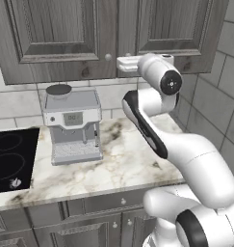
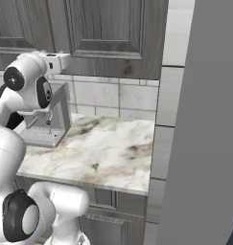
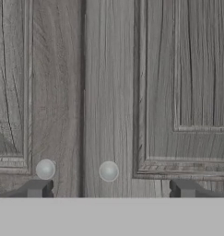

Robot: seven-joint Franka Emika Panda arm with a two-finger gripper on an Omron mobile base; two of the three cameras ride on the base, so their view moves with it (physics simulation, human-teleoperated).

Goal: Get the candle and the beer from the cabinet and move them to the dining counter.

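Note:
The cabinet (image 1: 60,34) (image 2: 108,28) of dark grey-brown wood hangs above the worktop with both doors shut. In the hand view its two doors (image 3: 178,69) meet at a centre seam, with one round knob (image 3: 45,169) left of it and another knob (image 3: 109,171) right of it. My gripper (image 3: 111,189) is open, facing the doors close up at knob height, with nothing between its fingers. The white hand (image 1: 125,63) (image 2: 58,61) sits in front of the lower part of the doors. The candle and the beer are hidden. The dining counter is out of view.
A steel coffee machine (image 1: 72,125) (image 2: 46,124) stands on the marble worktop (image 1: 128,159) under the cabinet. A black cooktop (image 1: 12,159) lies to the left. Low grey drawer units (image 1: 89,207) run below. A tall grey panel (image 2: 209,119) closes the right side.

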